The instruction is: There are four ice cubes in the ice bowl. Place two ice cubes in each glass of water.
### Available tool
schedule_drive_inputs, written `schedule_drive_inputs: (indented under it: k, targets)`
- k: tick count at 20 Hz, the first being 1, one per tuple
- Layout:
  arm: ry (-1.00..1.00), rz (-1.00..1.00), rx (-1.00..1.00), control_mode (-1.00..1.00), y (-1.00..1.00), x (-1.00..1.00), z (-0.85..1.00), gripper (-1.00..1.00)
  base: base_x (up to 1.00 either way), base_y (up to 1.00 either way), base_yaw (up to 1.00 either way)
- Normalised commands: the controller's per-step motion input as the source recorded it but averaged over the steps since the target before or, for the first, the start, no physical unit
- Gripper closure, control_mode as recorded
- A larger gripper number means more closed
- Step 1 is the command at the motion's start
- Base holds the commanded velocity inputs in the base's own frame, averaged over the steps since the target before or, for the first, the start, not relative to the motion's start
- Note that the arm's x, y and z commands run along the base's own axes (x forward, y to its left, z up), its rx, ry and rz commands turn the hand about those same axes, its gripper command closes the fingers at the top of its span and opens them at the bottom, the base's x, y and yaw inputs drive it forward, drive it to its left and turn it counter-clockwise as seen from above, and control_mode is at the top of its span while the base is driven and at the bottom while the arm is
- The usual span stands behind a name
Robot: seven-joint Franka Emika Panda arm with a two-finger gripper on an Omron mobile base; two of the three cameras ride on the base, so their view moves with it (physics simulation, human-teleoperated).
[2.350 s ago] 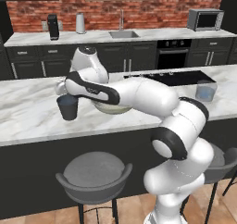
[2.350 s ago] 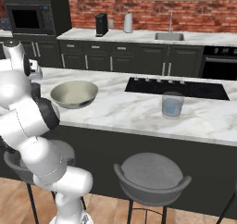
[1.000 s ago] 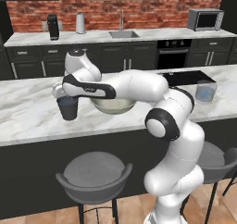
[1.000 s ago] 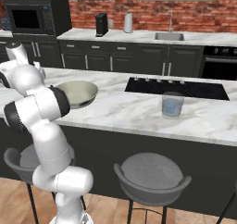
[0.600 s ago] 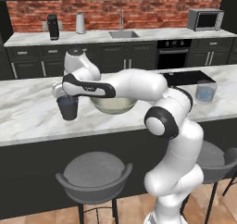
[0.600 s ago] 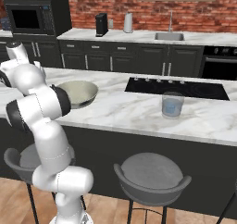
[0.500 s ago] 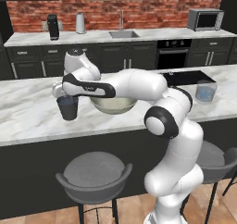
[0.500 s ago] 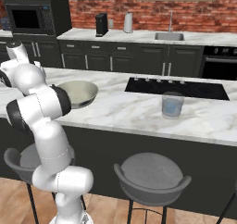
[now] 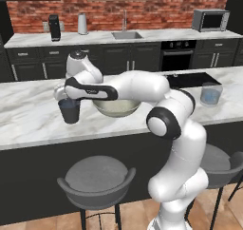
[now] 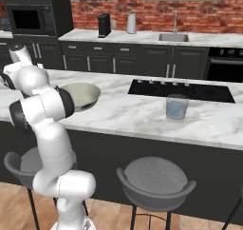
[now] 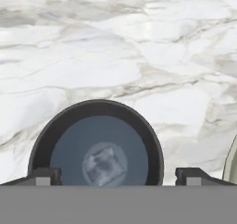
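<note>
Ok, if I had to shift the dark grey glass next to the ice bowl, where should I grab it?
Grip the dark grey glass by its rim, coming from its open left side. The ice bowl crowds its right, and water with an ice cube fills it, so keep it upright. The open end effector looks too narrow to straddle it.

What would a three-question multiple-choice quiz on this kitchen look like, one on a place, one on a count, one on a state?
1. Where is the dark glass?
A. Left of the ice bowl in the left base view
B. On the stovetop
C. On a stool

2. How many ice cubes show in the dark glass in the hand view?
A. None
B. One
C. Four

3. How is the hand?
A. Shut on a cube
B. Shut, empty
C. Open above the dark glass

Answers: 1 A, it stands on the marble counter beside the bowl. 2 B, one whitish cube lies in the bluish water. 3 C, the two fingertips stand wide apart over the rim, nothing between them.
</note>
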Motion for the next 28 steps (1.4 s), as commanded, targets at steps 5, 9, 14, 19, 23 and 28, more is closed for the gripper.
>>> schedule_drive_inputs:
  k: [5, 9, 14, 19, 23, 28]
  targets:
    - [-0.1, 0.0, 0.0, -1.0, 0.24, 0.61, -0.26, -1.0, 0.0, 0.0, 0.0]
    - [-0.02, 0.0, 0.02, -1.0, 0.12, 0.12, 0.53, -1.0, 0.0, 0.0, 0.0]
    - [0.02, 0.0, 0.0, -1.0, 0.05, 0.17, 0.39, -1.0, 0.0, 0.0, 0.0]
    - [0.23, 0.06, 0.0, -1.0, -0.51, -0.44, 0.4, -1.0, 0.0, 0.0, 0.0]
    - [0.12, 0.05, 0.0, -1.0, -0.7, -0.84, 0.32, -1.0, 0.0, 0.0, 0.0]
    - [0.02, 0.02, 0.06, -1.0, -0.87, -0.8, 0.34, -1.0, 0.0, 0.0, 0.0]
